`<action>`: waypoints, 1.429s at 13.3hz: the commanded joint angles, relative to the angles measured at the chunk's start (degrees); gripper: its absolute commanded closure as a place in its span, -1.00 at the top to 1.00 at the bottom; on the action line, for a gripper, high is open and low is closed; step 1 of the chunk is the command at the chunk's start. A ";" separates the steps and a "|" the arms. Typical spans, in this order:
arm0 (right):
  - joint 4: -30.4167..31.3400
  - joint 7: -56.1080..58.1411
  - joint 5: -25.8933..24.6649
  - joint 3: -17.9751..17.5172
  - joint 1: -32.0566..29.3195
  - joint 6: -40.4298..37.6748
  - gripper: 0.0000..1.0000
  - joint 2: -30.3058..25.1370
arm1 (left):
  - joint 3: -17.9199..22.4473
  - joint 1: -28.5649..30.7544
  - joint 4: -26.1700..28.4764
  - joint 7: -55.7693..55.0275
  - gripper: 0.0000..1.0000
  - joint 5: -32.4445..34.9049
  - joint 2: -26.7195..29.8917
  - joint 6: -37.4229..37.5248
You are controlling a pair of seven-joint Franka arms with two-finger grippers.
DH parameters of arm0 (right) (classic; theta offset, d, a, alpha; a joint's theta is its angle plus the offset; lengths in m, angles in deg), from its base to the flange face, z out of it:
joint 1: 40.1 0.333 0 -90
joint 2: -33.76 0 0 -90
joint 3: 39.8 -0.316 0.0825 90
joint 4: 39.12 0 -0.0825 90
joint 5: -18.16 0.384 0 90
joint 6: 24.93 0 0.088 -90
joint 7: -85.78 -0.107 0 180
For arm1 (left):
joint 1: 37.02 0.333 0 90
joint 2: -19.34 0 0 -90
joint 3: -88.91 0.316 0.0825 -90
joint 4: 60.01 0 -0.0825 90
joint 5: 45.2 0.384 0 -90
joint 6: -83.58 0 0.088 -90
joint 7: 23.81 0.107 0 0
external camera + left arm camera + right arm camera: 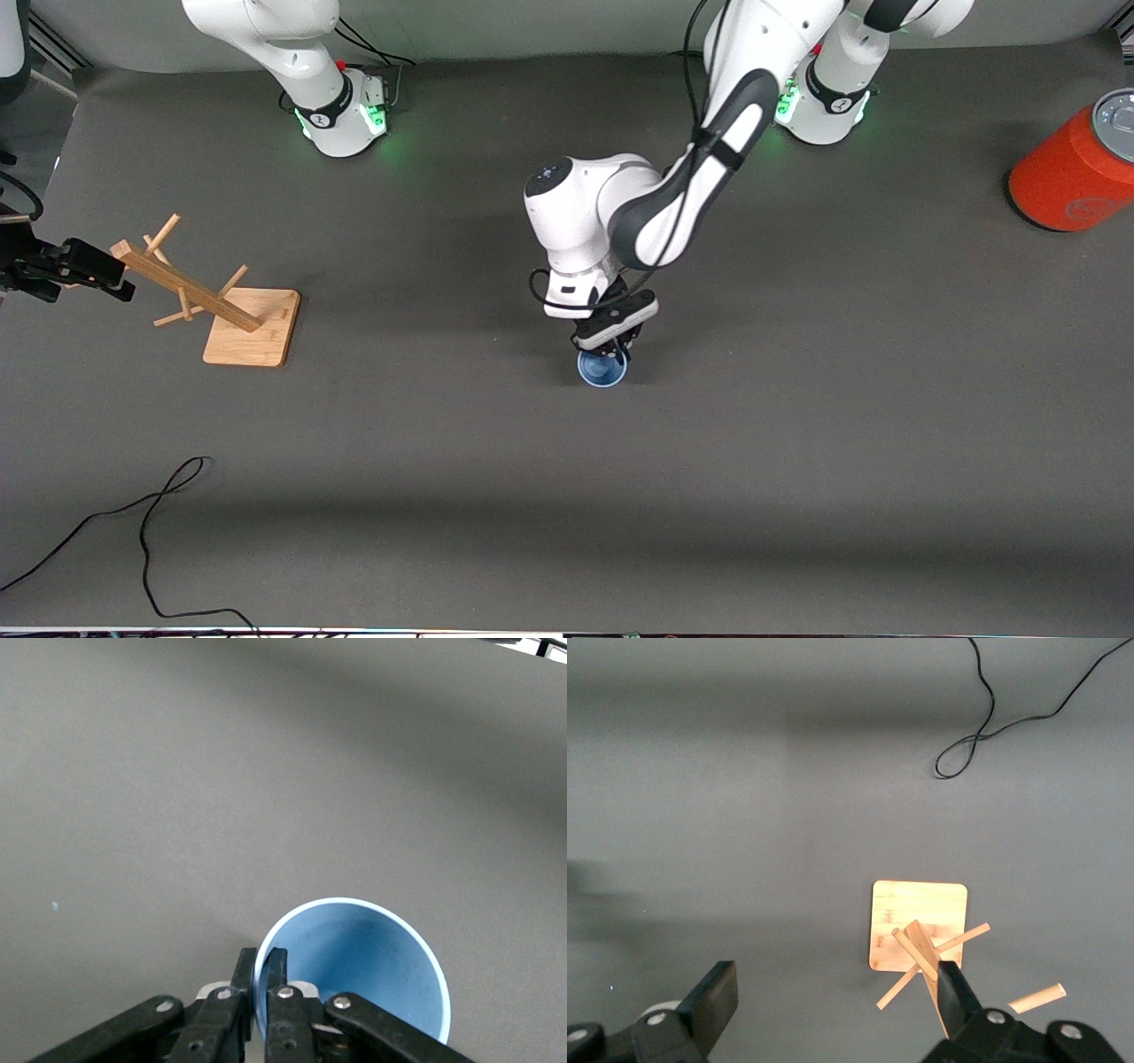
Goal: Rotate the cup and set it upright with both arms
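Front view: left gripper (609,351) clamped on the cup (602,369) rim at mid-table, mouth toward the camera.

Left wrist view: fingers (268,988) pinch the wall, cup directly below.

Right wrist view: right gripper (833,997) wide open, empty, waiting over wooden rack (920,930), well apart from the cup.

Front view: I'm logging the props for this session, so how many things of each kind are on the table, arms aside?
Light-blue cup: 1
Wooden rack: 1
Orange-red cylinder with grey lid: 1
Black cable: 1
Total: 4
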 commanded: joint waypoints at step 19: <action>0.61 0.56 0.45 0.10 0.17 -0.41 1.00 -0.93 | 0.46 17.30 -6.45 46.70 1.00 -27.96 14.24 13.88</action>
